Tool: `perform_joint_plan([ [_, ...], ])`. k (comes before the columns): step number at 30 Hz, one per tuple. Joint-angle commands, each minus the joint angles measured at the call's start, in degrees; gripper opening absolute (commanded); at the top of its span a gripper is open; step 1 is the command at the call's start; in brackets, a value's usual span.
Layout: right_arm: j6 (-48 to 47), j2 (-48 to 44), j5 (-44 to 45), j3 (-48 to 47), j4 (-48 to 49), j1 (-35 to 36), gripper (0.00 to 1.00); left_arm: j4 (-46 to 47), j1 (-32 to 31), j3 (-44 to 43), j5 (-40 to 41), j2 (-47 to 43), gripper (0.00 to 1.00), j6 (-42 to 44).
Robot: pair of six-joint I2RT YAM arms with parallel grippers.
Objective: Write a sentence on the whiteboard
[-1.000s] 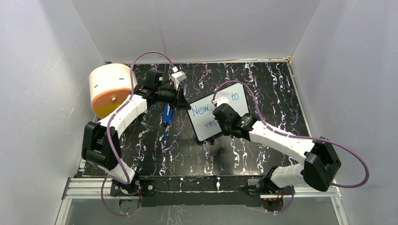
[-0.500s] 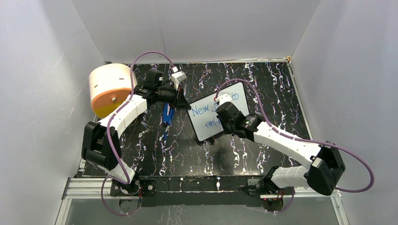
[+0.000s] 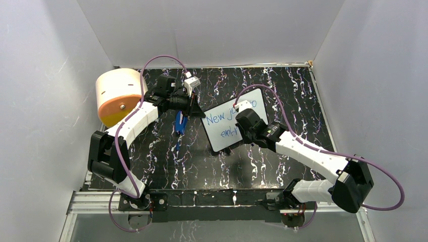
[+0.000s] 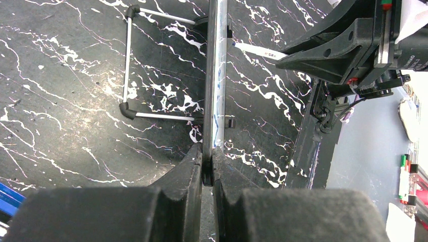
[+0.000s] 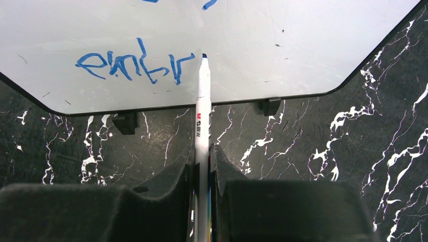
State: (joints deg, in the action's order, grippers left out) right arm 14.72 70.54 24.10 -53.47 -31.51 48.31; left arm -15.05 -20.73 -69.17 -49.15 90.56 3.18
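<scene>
The whiteboard (image 3: 218, 135) lies on the black marbled table, tilted, with blue words "New", a hidden word and "to" on the first line. The sentence (image 3: 228, 132) reads "embr" on the second line and shows upside down in the right wrist view (image 5: 132, 65). My right gripper (image 3: 243, 126) (image 5: 203, 157) is shut on a white marker (image 5: 203, 116) whose blue tip is held a little off the whiteboard (image 5: 282, 45) just after the "r". My left gripper (image 3: 197, 109) (image 4: 207, 162) is shut on the whiteboard's left edge, seen edge-on (image 4: 215, 75).
A cream and orange cylinder (image 3: 117, 96) lies at the table's back left. A blue object (image 3: 180, 122) lies just left of the board, under my left arm. A wire stand (image 4: 127, 60) shows behind the board. White walls enclose the table.
My right gripper with the marker has moved a little to the right along the second line, and the blue word has grown. The left arm and the board have not moved.
</scene>
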Motion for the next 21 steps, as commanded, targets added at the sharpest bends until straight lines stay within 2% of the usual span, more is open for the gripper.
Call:
perform_joint_plan([
  [1, -1.1, -0.8, -0.7, 0.4, 1.7, -0.9, 0.0, -2.9, 0.0, -0.9, 1.2, 0.7, 0.0, 2.3],
  [21, -1.0, -1.3, -1.0, 1.8, 2.5, -1.4, 0.0, -3.0, 0.0, -0.9, 1.2, 0.4, 0.0, 2.5],
])
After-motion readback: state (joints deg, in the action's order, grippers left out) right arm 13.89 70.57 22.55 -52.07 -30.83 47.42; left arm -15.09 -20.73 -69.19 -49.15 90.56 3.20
